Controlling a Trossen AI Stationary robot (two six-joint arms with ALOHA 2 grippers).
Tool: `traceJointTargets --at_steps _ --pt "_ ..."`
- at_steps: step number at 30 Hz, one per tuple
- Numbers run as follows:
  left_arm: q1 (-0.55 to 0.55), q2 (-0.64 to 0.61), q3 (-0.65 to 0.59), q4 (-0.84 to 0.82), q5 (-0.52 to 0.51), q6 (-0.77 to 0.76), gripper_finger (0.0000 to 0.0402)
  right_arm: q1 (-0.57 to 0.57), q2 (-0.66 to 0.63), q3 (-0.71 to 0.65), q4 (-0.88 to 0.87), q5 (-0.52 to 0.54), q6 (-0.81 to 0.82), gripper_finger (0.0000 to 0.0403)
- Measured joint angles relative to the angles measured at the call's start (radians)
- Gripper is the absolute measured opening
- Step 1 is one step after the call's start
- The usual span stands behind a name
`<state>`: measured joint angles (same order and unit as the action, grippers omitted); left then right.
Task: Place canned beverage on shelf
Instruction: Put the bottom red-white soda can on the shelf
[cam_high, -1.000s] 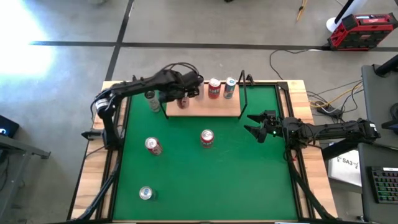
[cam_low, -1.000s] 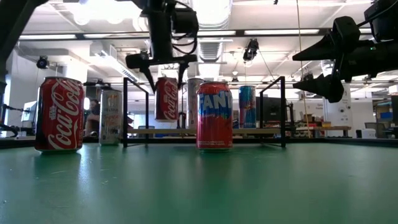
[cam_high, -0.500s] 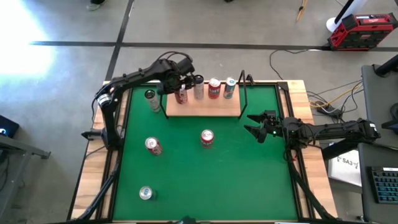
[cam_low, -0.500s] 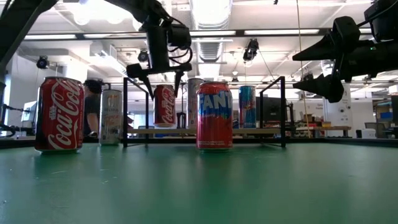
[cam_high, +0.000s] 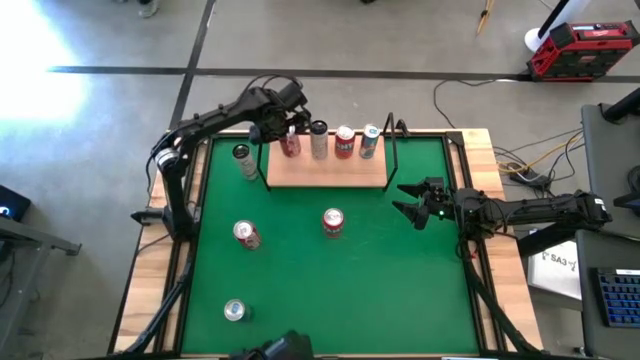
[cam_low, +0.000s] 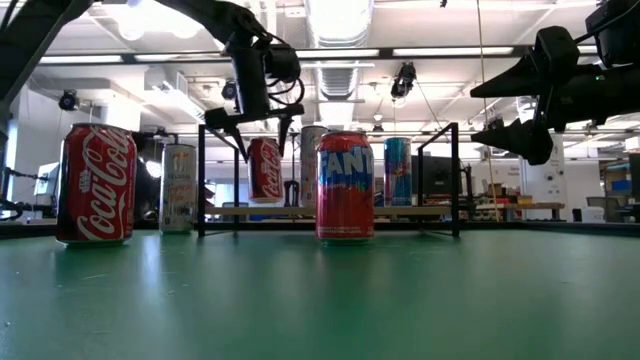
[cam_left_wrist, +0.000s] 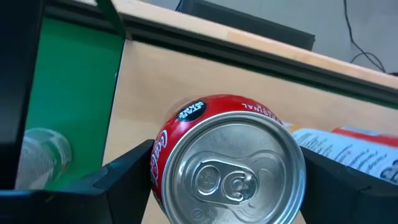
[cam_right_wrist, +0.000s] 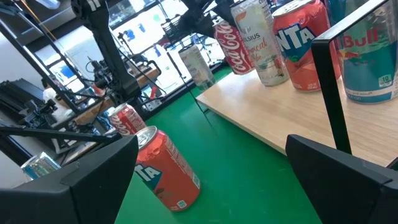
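My left claw (cam_high: 283, 124) hangs over the back left corner of the shelf (cam_high: 340, 172), fingers closed on a can. The can, a red Coca-Cola, is held just over the light wood, its silver top between my two fingers (cam_left_wrist: 121, 171) and its sides gripped by both. Seen level across the counter (cam_high: 350, 290), the fingertips reach down past that can's rim.

To the right of my left claw, along the shelf's back edge, stand a pale Celsius can (cam_high: 319, 141), a red Fanta can (cam_high: 344, 142) and a blue Red Bull can (cam_high: 369, 141), all upright and close together. Just off the shelf, on the near left side of my claw, a silver can (cam_high: 243, 160) stands on the green mat.

My right claw (cam_high: 412, 201) waits in the air beside the shelf's right front upright, fingers wide apart and empty. To its left, in front of the shelf, is another Fanta can (cam_high: 333, 222); farther left a Coca-Cola can (cam_high: 246, 234), and well toward the front edge one more can (cam_high: 235, 312).
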<state>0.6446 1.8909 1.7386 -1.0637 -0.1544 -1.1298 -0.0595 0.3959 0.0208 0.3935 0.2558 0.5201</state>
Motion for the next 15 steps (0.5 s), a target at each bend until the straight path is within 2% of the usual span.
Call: traceJointTargets --at_steps 15 --pt "0.010 0.043 0.005 0.039 -0.003 0.025 0.0305 0.000 0.000 0.000 0.000 0.000 0.000 0.0400"
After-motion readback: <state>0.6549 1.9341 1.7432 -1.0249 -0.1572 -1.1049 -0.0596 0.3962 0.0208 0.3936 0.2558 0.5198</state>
